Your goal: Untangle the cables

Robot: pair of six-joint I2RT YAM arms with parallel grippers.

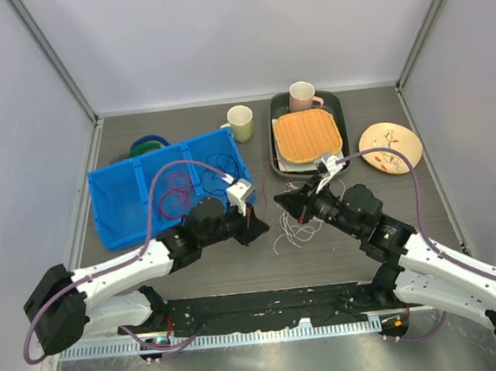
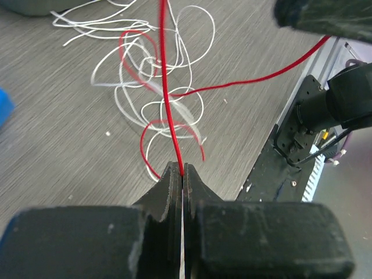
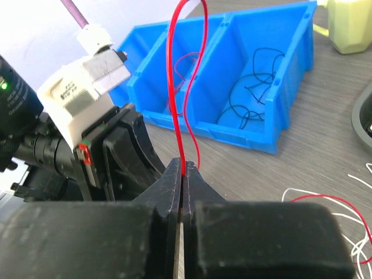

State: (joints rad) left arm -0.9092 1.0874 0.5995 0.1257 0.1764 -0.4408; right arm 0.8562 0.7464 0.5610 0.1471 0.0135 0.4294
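At centre of the grey table (image 1: 195,273), my left gripper (image 2: 182,173) and right gripper (image 3: 185,170) each pinch a thin red wire (image 2: 167,70), jaws fully closed; tangled thin white-and-red cables (image 1: 290,229) lie at the right gripper's 6 o'clock.

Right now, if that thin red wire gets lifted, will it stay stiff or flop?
Probably floppy: the red wire curves and loops loosely beyond the left gripper. Likely very light, being thread-thin. It may drag the white wires it crosses.

Blue bin (image 1: 157,193) close behind left pincer (image 1: 259,228), tray (image 1: 331,98) behind right pincer (image 1: 282,201), cable tangle (image 1: 292,230) between them, bare table (image 1: 238,269) nearer
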